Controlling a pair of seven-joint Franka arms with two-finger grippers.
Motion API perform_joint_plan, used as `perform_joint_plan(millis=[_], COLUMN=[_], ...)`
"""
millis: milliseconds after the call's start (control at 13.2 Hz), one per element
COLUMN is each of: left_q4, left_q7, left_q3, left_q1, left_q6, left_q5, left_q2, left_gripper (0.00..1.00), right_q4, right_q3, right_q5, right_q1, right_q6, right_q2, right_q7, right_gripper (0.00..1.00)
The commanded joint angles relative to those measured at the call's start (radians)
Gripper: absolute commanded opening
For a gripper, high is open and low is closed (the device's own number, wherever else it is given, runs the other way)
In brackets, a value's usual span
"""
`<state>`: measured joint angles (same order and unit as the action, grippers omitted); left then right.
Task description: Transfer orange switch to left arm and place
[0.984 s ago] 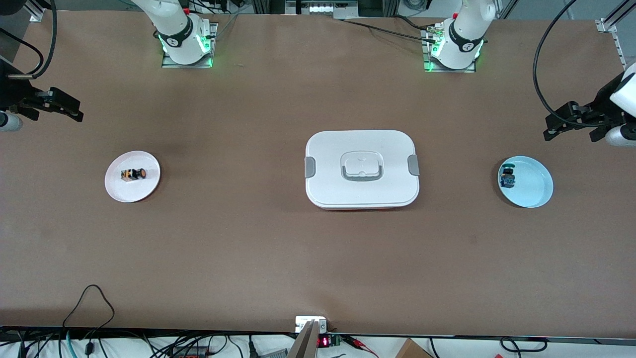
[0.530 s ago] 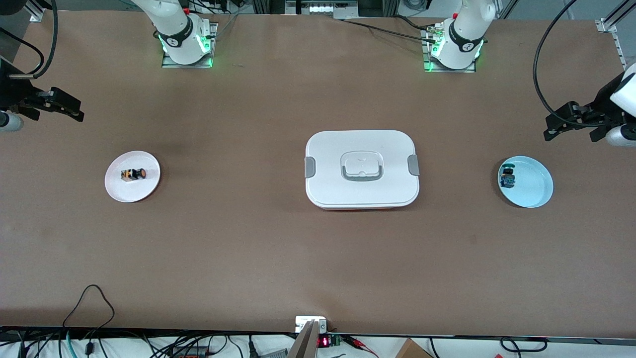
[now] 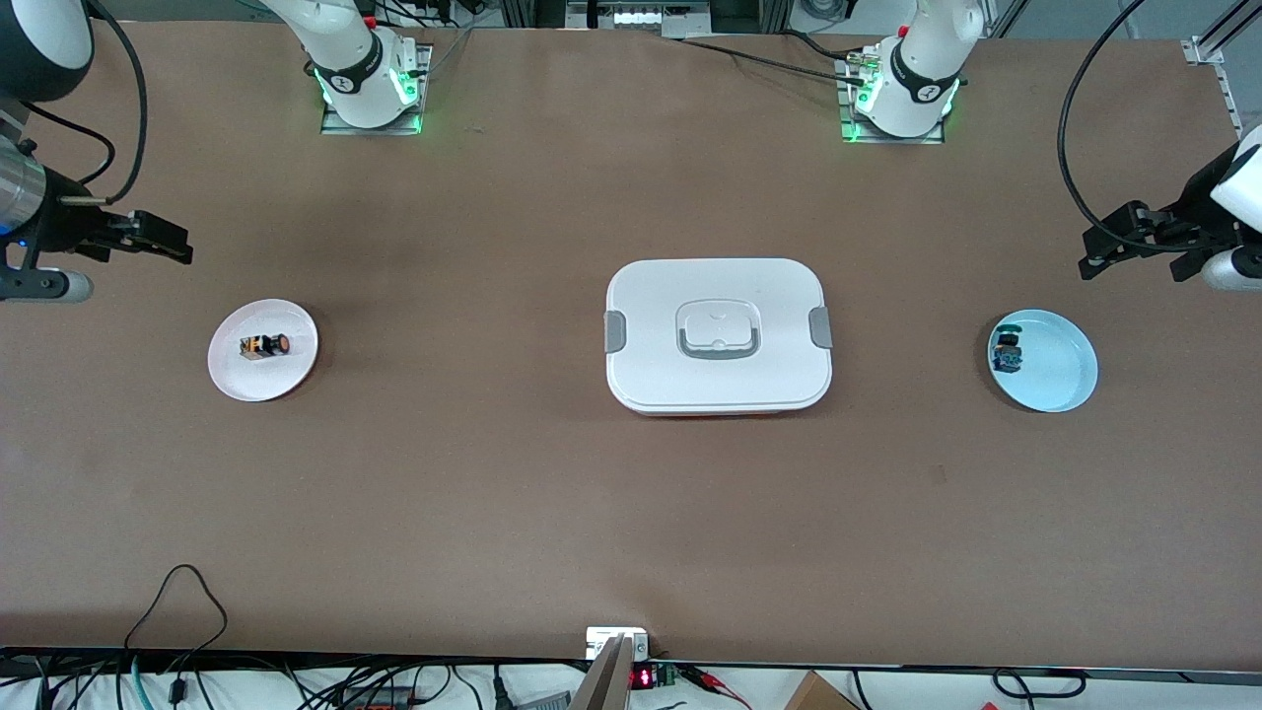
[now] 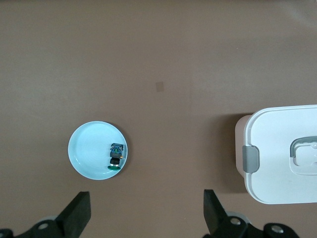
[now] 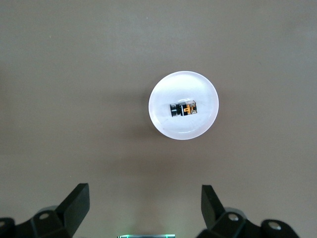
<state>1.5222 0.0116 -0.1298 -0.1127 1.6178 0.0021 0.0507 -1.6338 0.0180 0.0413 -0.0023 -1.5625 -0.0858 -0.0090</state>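
brown table [image 3: 493, 493]: white plate [image 3: 237, 380], box [image 3: 718, 335], blue plate [image 3: 1060, 380].

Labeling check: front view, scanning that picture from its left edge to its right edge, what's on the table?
Small white round plate holding the orange switch → large white lidded box → pale blue round plate with the blue-bodied green-topped switch.

Front view: a high camera looks down on the whole tabletop [image 3: 631, 513], facing the two arm bases at 12 o'clock. It is far off, so things look small.
Left wrist view: looks straight down from up high. It shows the blue plate [image 4: 89, 151] and one end of the box [image 4: 282, 158].
Right wrist view: looks straight down from up high at the white plate [image 5: 183, 84].
Shared: the front view also shows the box [image 3: 718, 385], the blue plate [image 3: 1060, 370] at 3 o'clock and the white plate [image 3: 261, 380] at 9 o'clock.
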Motion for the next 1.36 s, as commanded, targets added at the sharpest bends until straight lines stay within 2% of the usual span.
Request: perform_joint_plan(millis=[0, 151, 303, 454, 606, 833, 1135, 1287], left_q4=[-0.028, -0.028, -0.028, -0.028, -0.028, -0.028, -0.028, -0.028], left_q7=[-0.016, -0.016, -0.016, -0.016, -0.016, -0.016, -0.016, -0.016], left_q3=[-0.001, -0.001, 0.001, 0.001, -0.001, 0.001, 0.001, 0.003], left_q1=[-0.002, -0.004, -0.002, -0.002, -0.002, -0.004, -0.004, -0.004], left_q6=[-0.021, -0.021, -0.021, -0.021, -0.021, -0.021, -0.021, -0.021], left_q5=[0.015, 0.015, 0.015, 0.015, 0.015, 0.015, 0.015, 0.015], left_q2=[0.014, 0.014, 0.014, 0.014, 0.014, 0.014, 0.014, 0.015], left_gripper=[1.00, 1.00, 1.00, 1.00, 1.00, 1.00, 1.00, 1.00], right_q4=[0.022, 0.022, 0.022, 0.020, 0.020, 0.020, 0.011, -0.070], right_q3=[-0.003, -0.007, -0.004, -0.003, -0.003, -0.003, -0.003, -0.003], right_q5=[-0.011, -0.011, -0.061, -0.066, -0.040, 0.057, 0.057, 0.060], right_q1=[-0.002, 0.004, -0.008, -0.010, -0.008, -0.001, 0.001, -0.002], right_q6=[0.016, -0.002, -0.065, -0.079, -0.086, -0.132, -0.142, -0.224], right_q2=[-0.031, -0.051, -0.080, -0.104, -0.133, -0.186, -0.254, -0.267], right_q7=[0.003, 0.004, 0.012, 0.003, -0.005, -0.006, 0.006, -0.009], right_gripper=[1.00, 1.00, 1.00, 1.00, 1.00, 1.00, 1.00, 1.00])
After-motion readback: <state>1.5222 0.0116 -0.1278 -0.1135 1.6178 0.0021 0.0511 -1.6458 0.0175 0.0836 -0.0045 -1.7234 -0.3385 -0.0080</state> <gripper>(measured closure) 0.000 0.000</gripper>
